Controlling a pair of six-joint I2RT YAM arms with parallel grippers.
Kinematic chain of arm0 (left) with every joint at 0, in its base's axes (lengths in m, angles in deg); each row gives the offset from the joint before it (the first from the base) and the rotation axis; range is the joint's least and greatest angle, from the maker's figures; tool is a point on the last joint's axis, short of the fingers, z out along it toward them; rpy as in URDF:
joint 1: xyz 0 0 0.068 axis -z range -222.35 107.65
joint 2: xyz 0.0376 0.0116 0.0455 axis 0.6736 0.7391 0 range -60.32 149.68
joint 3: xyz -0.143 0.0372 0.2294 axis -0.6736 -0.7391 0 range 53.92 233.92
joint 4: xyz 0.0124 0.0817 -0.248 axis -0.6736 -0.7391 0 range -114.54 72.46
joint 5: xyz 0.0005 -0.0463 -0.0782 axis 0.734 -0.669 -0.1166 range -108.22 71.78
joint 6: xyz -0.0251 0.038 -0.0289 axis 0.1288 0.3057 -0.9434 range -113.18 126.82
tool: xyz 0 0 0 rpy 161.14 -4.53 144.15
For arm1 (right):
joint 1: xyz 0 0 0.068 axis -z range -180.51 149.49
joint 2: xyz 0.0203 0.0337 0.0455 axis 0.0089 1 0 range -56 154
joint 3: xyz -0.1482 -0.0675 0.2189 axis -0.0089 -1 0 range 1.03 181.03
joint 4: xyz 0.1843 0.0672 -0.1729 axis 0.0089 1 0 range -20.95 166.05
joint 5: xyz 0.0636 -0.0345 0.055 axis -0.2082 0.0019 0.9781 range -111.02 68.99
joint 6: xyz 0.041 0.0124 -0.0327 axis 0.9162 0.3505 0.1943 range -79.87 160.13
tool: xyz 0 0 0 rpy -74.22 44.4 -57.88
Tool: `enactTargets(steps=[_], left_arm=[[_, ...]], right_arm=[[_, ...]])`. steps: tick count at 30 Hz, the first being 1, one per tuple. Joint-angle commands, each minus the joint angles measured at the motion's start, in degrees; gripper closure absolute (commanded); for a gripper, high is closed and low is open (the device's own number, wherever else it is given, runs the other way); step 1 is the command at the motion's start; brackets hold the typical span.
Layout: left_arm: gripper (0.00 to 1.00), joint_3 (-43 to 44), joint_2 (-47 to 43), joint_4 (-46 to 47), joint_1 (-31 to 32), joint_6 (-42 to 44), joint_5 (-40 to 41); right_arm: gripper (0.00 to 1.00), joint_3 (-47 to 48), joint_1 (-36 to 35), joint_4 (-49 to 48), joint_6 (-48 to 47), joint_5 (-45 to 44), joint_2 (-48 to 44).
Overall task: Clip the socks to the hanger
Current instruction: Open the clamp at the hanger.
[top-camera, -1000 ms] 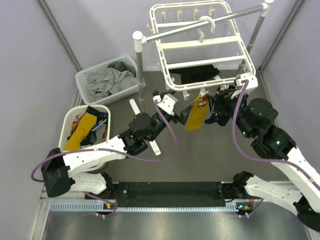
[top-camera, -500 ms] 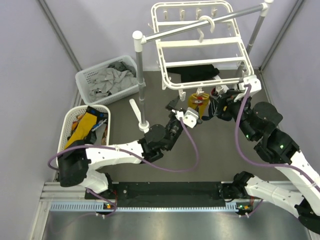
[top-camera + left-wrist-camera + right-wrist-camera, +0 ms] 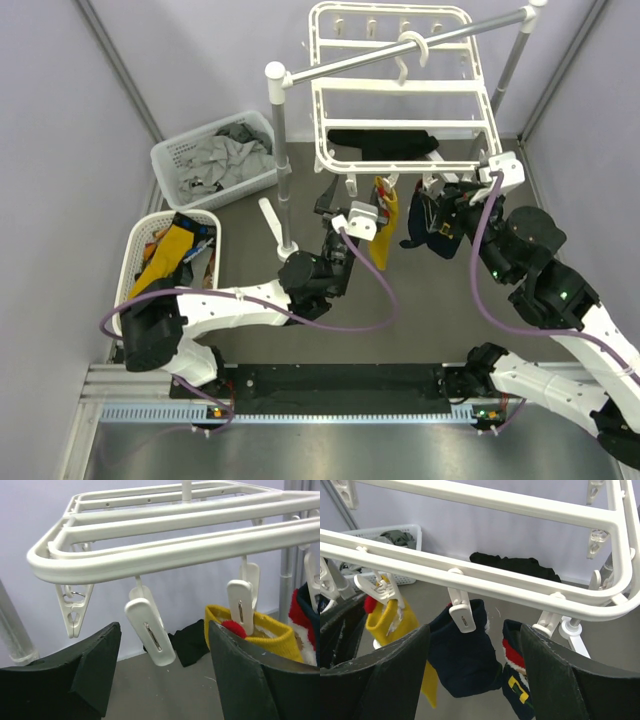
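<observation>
The white hanger hangs from the grey pole. A yellow sock with a red patch hangs clipped to its near bar, also in the left wrist view. My left gripper is open and empty below the frame's near left corner; an empty clip dangles just above and between its fingers. My right gripper is open and empty, with a clipped navy sock hanging between its fingers. A second navy sock with red, white and yellow marks hangs beside it. In the top view the right gripper sits by these socks.
A grey pole rack with white feet carries the hanger. A basket of pale grey cloths stands back left. A second basket with several socks stands at the left. A black garment lies under the hanger.
My left gripper stayed open and turned below the hanger; the yellow sock still hangs from a clip. The right gripper stayed by the navy socks.
</observation>
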Motion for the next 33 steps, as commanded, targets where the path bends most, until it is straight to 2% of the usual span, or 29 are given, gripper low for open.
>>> enactTargets(steps=[1,8,11,12,15,16,20,22,28,33], left_arm=[[0.28,2.4,1.1,8.9,-0.1,3.1,2.4],[0.44,2.3,0.9,9.8,-1.2,2.7,3.5],[0.53,1.9,-0.2,9.3,-1.6,1.5,3.5],[0.6,1.8,-0.5,7.8,-1.8,0.1,3.4],[0.7,1.6,-2.0,4.8,-2.1,-3.5,2.0],[0.77,1.4,-2.7,3.0,-2.1,-4.4,0.9],[0.95,1.1,-5.3,-2.5,-2.2,-7.9,-1.9],[1.0,0.9,-7.1,-5.4,-2.2,-10.6,-3.2],[1.0,3.0,-9.9,-18.2,-2.8,-17.3,-8.2],[1.0,5.6,-10.6,-28.8,-2.8,-21.4,-11.8]], right_arm=[[0.28,-0.3,0.3,-2.5,-0.8,-1.2,-0.8],[0.28,-0.3,0.3,-2.8,-0.9,-1.2,-0.9],[0.28,-0.4,0.3,-2.8,-0.8,-1.0,-1.0],[0.28,-0.3,0.3,-2.8,-0.8,-1.0,-1.2],[0.28,-0.3,0.3,-2.8,-0.8,-0.9,-1.5],[0.28,-0.4,0.3,-3.0,-0.8,-1.0,-1.9],[0.28,0.1,0.2,-3.1,-0.6,0.3,-2.5],[0.28,1.1,0.3,-2.7,-0.2,1.4,-2.5],[0.28,4.6,0.3,0.4,1.6,5.8,-3.1],[0.28,9.3,0.2,4.3,3.3,13.3,-0.9]])
